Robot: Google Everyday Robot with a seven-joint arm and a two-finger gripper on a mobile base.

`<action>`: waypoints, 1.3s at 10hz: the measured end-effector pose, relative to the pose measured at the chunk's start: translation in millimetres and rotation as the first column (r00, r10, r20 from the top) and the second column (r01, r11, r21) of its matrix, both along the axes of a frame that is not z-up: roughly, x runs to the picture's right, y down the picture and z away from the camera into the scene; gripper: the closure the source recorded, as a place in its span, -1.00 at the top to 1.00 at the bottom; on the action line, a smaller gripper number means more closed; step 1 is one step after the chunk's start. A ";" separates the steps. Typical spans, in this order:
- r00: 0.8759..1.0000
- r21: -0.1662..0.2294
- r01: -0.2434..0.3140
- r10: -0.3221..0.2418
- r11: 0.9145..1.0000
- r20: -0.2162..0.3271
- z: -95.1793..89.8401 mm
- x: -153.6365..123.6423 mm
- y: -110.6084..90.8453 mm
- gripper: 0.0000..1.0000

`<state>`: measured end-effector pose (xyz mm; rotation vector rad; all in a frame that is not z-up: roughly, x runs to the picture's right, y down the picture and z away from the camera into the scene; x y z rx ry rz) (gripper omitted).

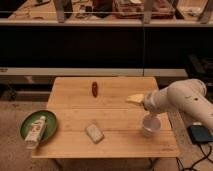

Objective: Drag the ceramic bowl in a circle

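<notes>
The ceramic bowl (pixel 27 121) is a wide, shallow green dish at the table's left front edge, partly overhanging it. A white bottle (pixel 36 131) lies in it. My gripper (pixel 149 118) is at the far right of the table, pointing down over a small white cup-like bowl (pixel 150 127), far from the green dish. The white arm (pixel 185 100) reaches in from the right.
On the wooden table (pixel 115 107) lie a dark red object (pixel 94 89) at the back middle, a pale sponge-like block (pixel 94 133) at the front middle, and a yellowish object (pixel 135 98) beside the arm. A dark device (pixel 201 134) sits on the floor at the right. Shelves stand behind.
</notes>
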<state>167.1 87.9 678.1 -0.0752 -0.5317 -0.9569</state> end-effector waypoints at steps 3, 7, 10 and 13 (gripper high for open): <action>1.000 0.000 0.000 0.000 1.000 0.000 0.0 0.0 0.0 0.60; 1.000 0.048 -0.017 0.016 0.999 0.014 1.5 -0.2 -17.1 0.60; 0.993 0.268 0.025 -0.055 0.963 0.104 3.1 -29.0 -91.9 0.60; 0.962 0.378 0.172 -0.238 0.910 0.134 11.5 -75.2 -120.6 0.60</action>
